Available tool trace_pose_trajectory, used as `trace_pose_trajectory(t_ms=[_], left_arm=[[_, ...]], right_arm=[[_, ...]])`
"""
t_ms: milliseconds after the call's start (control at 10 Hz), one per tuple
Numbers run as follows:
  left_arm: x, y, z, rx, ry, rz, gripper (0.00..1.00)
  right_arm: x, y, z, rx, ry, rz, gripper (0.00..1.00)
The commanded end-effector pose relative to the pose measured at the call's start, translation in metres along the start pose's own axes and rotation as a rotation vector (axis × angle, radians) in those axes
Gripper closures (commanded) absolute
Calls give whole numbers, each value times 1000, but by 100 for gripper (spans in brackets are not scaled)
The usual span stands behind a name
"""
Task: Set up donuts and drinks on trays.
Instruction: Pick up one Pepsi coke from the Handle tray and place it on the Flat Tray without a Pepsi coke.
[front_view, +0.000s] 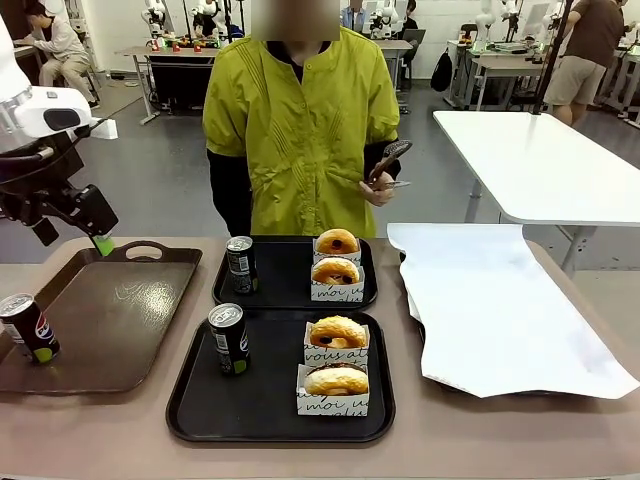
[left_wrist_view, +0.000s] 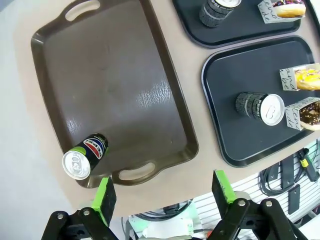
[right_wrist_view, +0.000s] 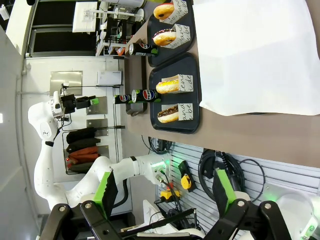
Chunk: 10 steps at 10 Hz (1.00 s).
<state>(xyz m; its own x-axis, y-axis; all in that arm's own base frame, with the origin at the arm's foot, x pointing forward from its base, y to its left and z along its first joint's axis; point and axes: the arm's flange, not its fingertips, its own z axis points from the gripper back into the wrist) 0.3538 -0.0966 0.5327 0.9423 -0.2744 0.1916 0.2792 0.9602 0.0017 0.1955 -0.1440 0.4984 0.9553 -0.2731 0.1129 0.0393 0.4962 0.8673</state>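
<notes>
Jaws of both the left gripper (left_wrist_view: 162, 197) and right gripper (right_wrist_view: 165, 195) stand released and empty; each black tray (front_view: 190, 405) holds one can and two donuts, so the spare can (front_view: 28, 327) on the left brown tray (front_view: 120, 310) seemingly awaits pickup.

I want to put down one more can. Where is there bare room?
The brown tray is bare apart from a can at its near left corner. Both black trays are crowded on the right by donuts, with a strip free left of each can.
</notes>
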Motion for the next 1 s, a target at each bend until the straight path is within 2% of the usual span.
trace_pose_trajectory(t_ms=[0, 400, 500, 600, 800, 900], left_arm=[[-1, -3, 1, -2, -2, 13, 0], [0, -1, 1, 1, -1, -2, 0], [22, 23, 5, -50, 27, 26, 0], [26, 68, 17, -296, 113, 113, 0], [43, 141, 46, -675, 202, 135, 0], [17, 173, 61, -852, 157, 157, 0]], right_arm=[[1, 0, 0, 19, -3, 16, 0], [1, 0, 0, 19, -3, 16, 0], [1, 0, 0, 19, -3, 16, 0], [1, 0, 0, 19, -3, 16, 0], [1, 0, 0, 19, -3, 16, 0], [1, 0, 0, 19, -3, 16, 0]])
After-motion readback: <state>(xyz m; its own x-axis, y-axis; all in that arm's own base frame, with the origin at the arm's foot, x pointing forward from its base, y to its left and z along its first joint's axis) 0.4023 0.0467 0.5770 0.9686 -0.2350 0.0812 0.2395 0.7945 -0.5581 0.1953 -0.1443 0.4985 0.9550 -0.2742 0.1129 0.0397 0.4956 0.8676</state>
